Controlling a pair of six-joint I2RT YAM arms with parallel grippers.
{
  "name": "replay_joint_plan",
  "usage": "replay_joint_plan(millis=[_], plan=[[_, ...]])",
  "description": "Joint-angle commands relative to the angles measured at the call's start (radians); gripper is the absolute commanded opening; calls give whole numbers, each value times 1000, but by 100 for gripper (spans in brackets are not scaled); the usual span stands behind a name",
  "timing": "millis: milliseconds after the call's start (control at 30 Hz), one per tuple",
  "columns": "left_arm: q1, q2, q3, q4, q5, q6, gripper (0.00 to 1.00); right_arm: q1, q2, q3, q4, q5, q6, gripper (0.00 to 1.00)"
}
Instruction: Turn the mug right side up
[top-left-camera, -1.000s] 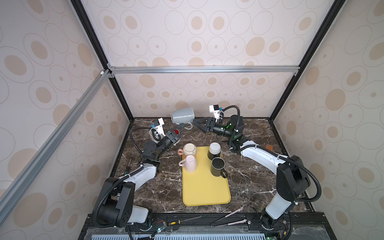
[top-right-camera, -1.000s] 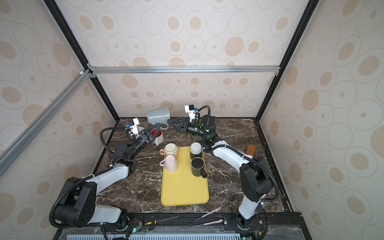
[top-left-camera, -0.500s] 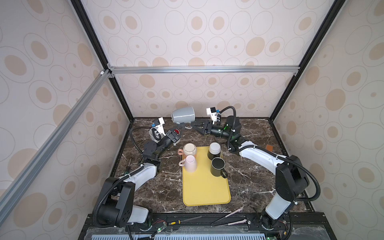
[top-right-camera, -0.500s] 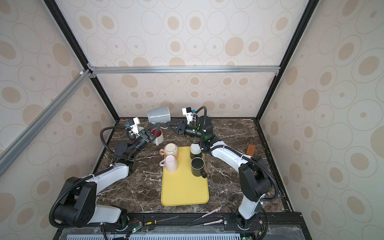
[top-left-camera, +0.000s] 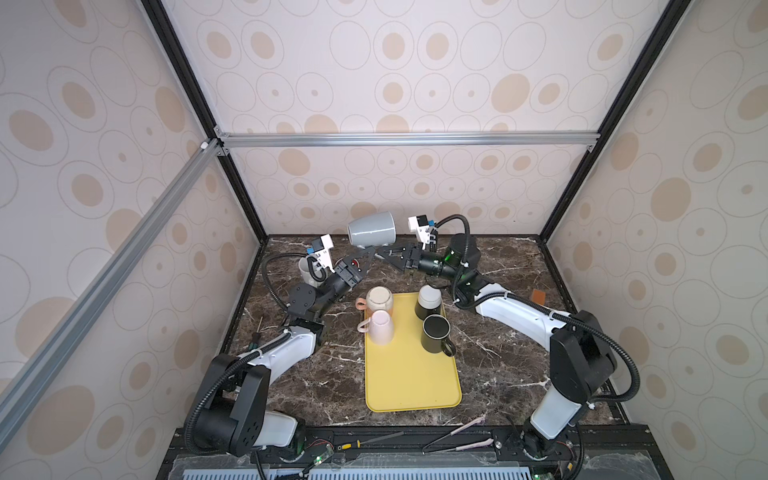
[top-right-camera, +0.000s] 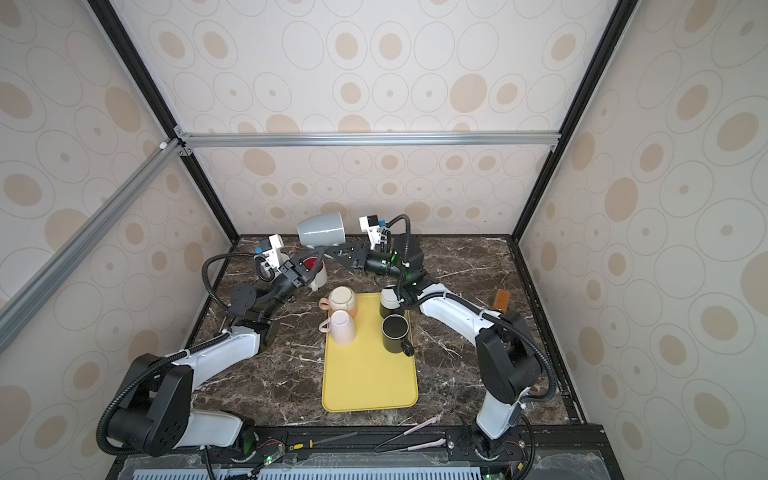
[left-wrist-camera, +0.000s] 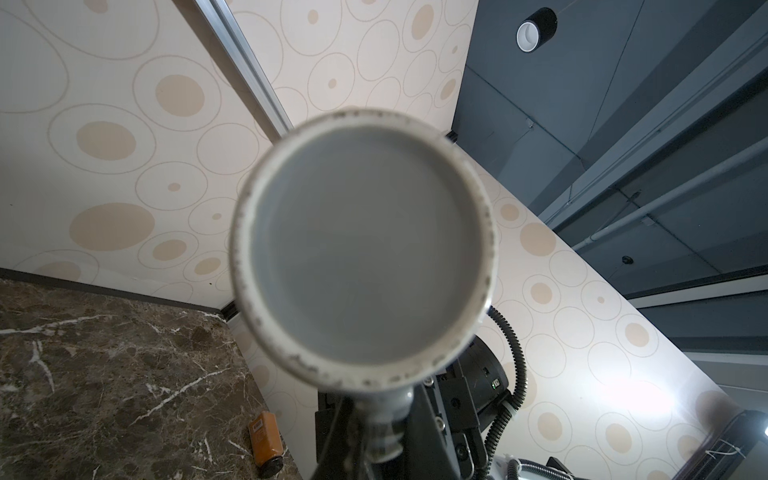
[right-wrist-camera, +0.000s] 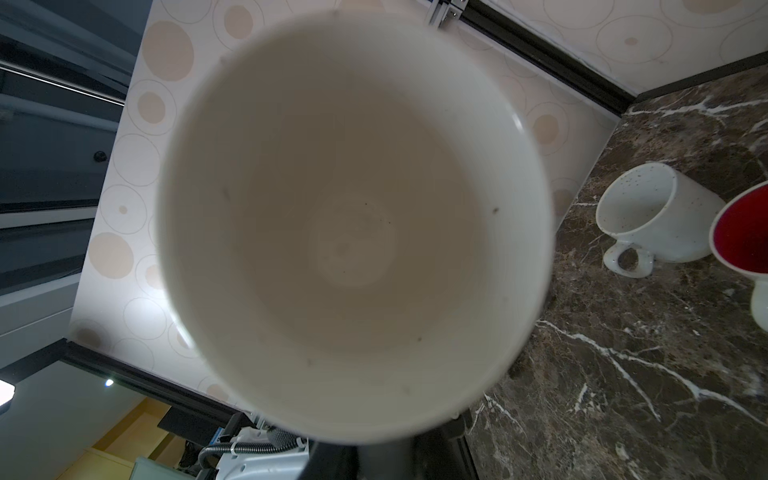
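Holding grey mug (top-left-camera: 371, 229) sideways above tabletop (top-left-camera: 498, 353); left tool (top-left-camera: 370, 251) clamping handle, right tool (top-left-camera: 383, 252) clamping it from below. Orange bottle (left-wrist-camera: 266, 436) label too blurred to read.

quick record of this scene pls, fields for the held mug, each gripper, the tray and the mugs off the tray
held mug: grey mug, in the air at the back, lying sideways, base toward the left arm, opening toward the right arm
left gripper: shut on the grey mug's handle
right gripper: shut just under the mug by its handle; grip unclear
tray: yellow tray, four mugs at its far end, black mug upright
off tray: speckled white mug upright, red-lined mug beside it
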Motion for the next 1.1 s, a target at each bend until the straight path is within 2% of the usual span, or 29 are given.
replay_joint_plan(millis=[0, 33, 133, 167, 233, 267, 367, 500, 533, 600, 700, 800, 867, 933, 1000, 1067], plan=[[-15, -30, 37, 85, 17, 5, 0, 9, 2, 37, 103, -4, 26, 9], [-16, -28, 35, 85, 19, 6, 0, 9, 2, 36, 108, -2, 28, 0], [-16, -25, 27, 45, 13, 14, 3, 9, 0, 39, 106, 8, 17, 0], [-16, -25, 25, 22, 11, 28, 23, 9, 0, 43, 95, 12, 10, 0], [-14, -35, 24, -61, 4, 75, 90, 9, 1, 62, 53, 25, -18, 0], [-15, -46, 23, -112, -4, 109, 100, 9, 0, 68, 37, 33, -32, 0], [-15, -118, 30, -368, -91, 263, 100, 9, -2, 109, -62, 64, -104, 0], [-14, -242, 102, -866, -445, 380, 100, 9, 9, 182, -212, 117, -215, 0], [-14, -264, 126, -969, -511, 417, 100, 9, 17, 201, -251, 131, -242, 0], [-11, -296, 159, -1099, -573, 519, 100, 9, 32, 242, -346, 170, -293, 0], [-4, -335, 192, -1166, -455, 767, 100, 14, 64, 323, -549, 265, -401, 0], [-2, -379, 148, -1110, -443, 830, 100, 32, 123, 442, -771, 393, -562, 0], [6, -429, 50, -981, -473, 800, 100, 49, 152, 463, -810, 496, -637, 0], [41, -475, -62, -846, -518, 690, 100, 62, 180, 477, -819, 578, -700, 0], [80, -491, -142, -735, -513, 600, 100, 76, 232, 571, -921, 650, -752, 0], [111, -471, -97, -817, -503, 610, 100, 92, 306, 702, -1058, 729, -795, 0]])
